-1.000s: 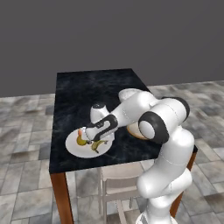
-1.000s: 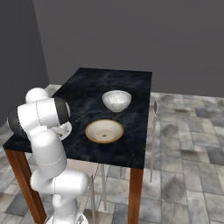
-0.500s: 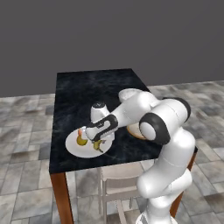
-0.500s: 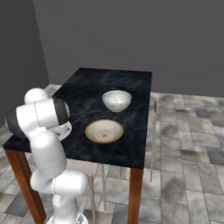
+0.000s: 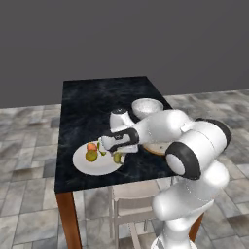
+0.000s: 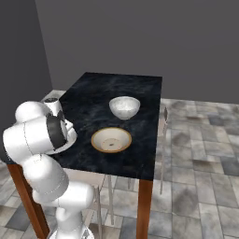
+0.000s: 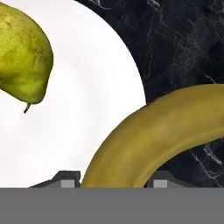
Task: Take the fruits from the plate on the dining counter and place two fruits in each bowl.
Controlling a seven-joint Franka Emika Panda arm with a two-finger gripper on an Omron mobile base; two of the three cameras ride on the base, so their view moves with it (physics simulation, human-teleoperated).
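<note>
The gripper (image 7: 112, 183) is closed on the banana (image 7: 153, 135), whose curve arcs out over the edge of the white plate (image 7: 87, 109) above the marble dining counter (image 7: 188, 48) — apparently just lifted — while the pear (image 7: 22, 57) lies on the plate.

Tool (image 7: 112, 183) clamped, arm low

The left base view looks from behind the arm, forward and down on the dining counter (image 5: 82, 102), which fills the middle of the frame. The right base view faces the same counter from the other side; both share the white bowl (image 5: 147, 107) and the tan-rimmed bowl (image 6: 111, 140). The hand view is very close above the plate (image 7: 87, 87), with the banana (image 7: 153, 135) at lower right.
</note>
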